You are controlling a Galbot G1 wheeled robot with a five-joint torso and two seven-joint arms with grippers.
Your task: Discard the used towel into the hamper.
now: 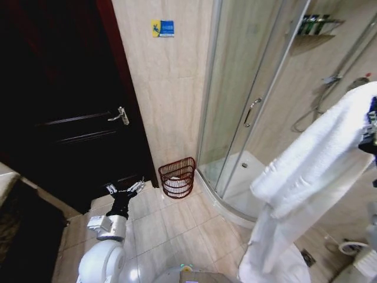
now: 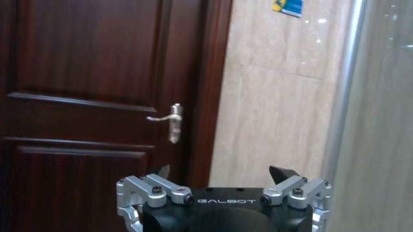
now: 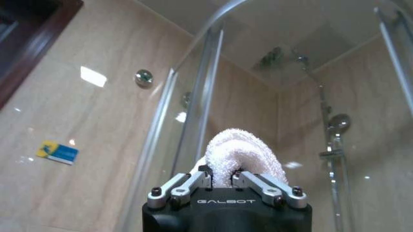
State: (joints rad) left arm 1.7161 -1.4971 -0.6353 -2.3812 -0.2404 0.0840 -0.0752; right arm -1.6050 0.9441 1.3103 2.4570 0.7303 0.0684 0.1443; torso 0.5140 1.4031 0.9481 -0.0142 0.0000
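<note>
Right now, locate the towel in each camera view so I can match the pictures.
Head view: the white towel hangs at the right, draped from the right end effector.
Left wrist view: not in it.
Right wrist view: its bunched fold is pinched between the fingers.
Shared landmark: the blue-and-yellow wall sticker.

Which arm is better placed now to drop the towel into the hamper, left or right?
Right, probably: the right gripper is already shut on the towel. The left gripper is open and empty, though nearer the hamper.
</note>
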